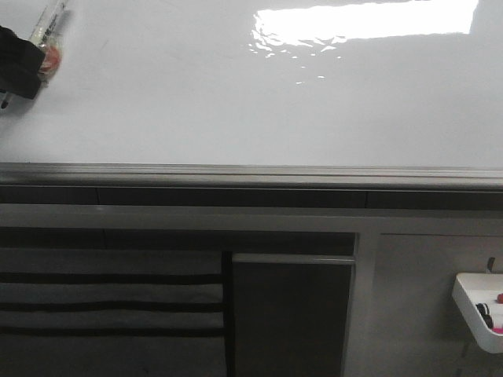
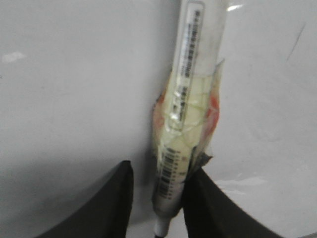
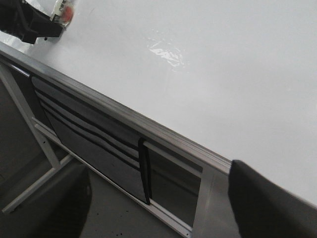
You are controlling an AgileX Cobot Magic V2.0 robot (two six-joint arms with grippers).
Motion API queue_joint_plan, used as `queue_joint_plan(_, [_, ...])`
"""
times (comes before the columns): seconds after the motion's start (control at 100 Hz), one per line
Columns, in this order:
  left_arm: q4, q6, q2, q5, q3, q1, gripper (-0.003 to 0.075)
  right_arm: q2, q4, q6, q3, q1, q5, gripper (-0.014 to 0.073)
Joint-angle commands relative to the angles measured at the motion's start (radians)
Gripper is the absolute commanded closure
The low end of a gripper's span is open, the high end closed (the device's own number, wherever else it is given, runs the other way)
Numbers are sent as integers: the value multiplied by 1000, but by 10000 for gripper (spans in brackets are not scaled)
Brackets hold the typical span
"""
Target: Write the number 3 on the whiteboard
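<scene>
My left gripper point(image 1: 23, 67) pinches the marker point(image 2: 190, 114) at the whiteboard's point(image 1: 236, 102) far left edge, barrel leaning up and away, no 3 drawn yet; the right gripper point(image 3: 158, 208), fingers spread, hangs below the rail point(image 1: 251, 177).

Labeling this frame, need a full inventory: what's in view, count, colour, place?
whiteboard: 1, glossy white, fills upper front view; no digit visible on it
light glare: 1, bright, board's top right
bottom rail: 1, grey metal, under the board
marker: 1, clear-wrapped barrel with barcode label, in left gripper at board's upper left
small tray: 1, white, lower right, small items inside
left gripper: black, shut on the marker
right gripper: black, open, below the rail
</scene>
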Motion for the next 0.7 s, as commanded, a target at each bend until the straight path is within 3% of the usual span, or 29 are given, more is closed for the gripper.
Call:
queue_joint_plan(0.0, [-6,-1,-27,-77,-33,-6,556,10,13,-10,-36,2,-81,77])
queue_joint_plan(0.43, [-6,-1,-31,-50,-33,-6,734,10,14,-10,-36,2,-81,77])
queue_joint_plan(0.69, [-6,21,-160,225,-33,-11,738,58,97,-10,-107,2,39,77])
